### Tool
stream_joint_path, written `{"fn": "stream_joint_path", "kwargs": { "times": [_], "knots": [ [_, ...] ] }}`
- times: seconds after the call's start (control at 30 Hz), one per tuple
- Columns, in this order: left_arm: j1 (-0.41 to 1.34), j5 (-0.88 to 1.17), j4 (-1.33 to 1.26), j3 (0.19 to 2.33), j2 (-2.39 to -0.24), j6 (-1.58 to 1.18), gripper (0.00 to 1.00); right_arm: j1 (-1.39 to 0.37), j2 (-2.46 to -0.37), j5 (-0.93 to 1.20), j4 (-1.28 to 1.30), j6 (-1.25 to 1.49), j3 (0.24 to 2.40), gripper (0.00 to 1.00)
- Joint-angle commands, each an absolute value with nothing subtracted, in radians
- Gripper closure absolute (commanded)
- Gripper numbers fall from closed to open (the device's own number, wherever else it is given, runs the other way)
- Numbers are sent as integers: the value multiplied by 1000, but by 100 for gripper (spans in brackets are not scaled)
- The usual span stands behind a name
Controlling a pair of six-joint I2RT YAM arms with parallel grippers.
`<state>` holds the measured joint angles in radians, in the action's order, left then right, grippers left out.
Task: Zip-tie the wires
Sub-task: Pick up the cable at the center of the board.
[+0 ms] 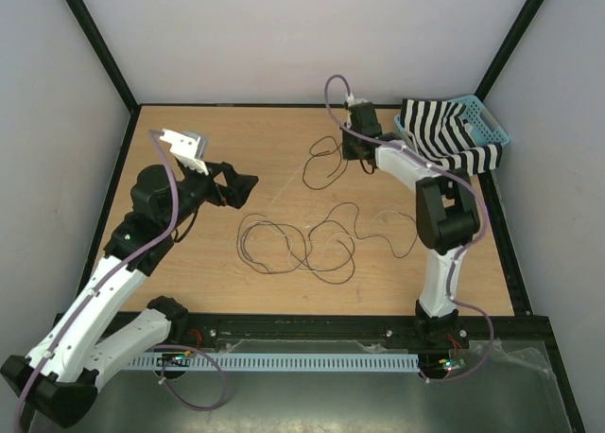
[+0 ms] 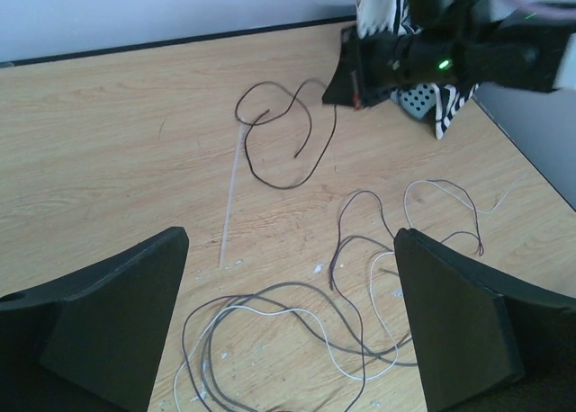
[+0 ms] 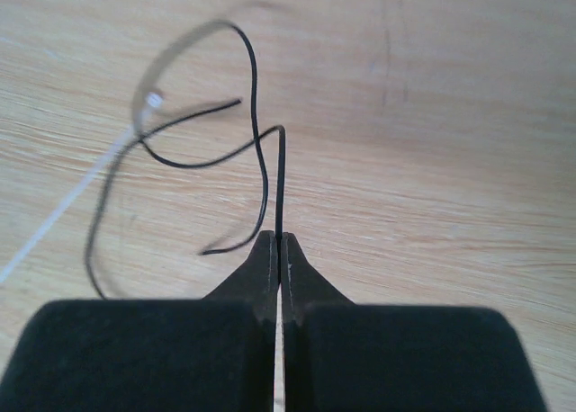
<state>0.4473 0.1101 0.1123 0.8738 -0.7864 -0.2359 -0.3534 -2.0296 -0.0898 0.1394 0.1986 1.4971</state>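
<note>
– Where the right tool point(image 3: 280, 243) hangs over the desk point(image 1: 397, 282), how do its black wedge-shaped tips stand?
– Pressed flat together, with one thin dark strand of the wires point(image 3: 281, 187) pinched between them. That strand runs straight out from the tips, then curls into a small loose loop on the pale wood-grain top.
– And the other strands?
– Slack, tangled loops lying at the desk's middle, some dark, some paler.
– The zip tie point(image 2: 230, 205)?
– A straight, whitish, translucent strip lying flat on the wood between the two clusters, one end just beside the small loop.
– The left tool point(image 2: 290, 246)?
– Its matte black fingers are spread wide, holding nothing, above the near loops.
</note>
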Motion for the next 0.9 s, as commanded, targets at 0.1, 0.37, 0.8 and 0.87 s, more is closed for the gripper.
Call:
{"fn": "stream_joint_path", "kwargs": {
  "times": [0.1,0.37,0.8,0.87],
  "knots": [
    [417,234,23,964,-916,-262,1,-352,-1693,-57,156,42,1560,100],
    [369,442,-17,1190,-1109,-283,1,-353,-1417,97,182,-68,1582,100],
    [373,710,-235,1130,-1101,-488,1,-352,-1013,283,222,29,1370,100],
    [380,716,-265,1106,-1093,-486,1,-352,-975,307,241,46,1367,100]
  ]
}}
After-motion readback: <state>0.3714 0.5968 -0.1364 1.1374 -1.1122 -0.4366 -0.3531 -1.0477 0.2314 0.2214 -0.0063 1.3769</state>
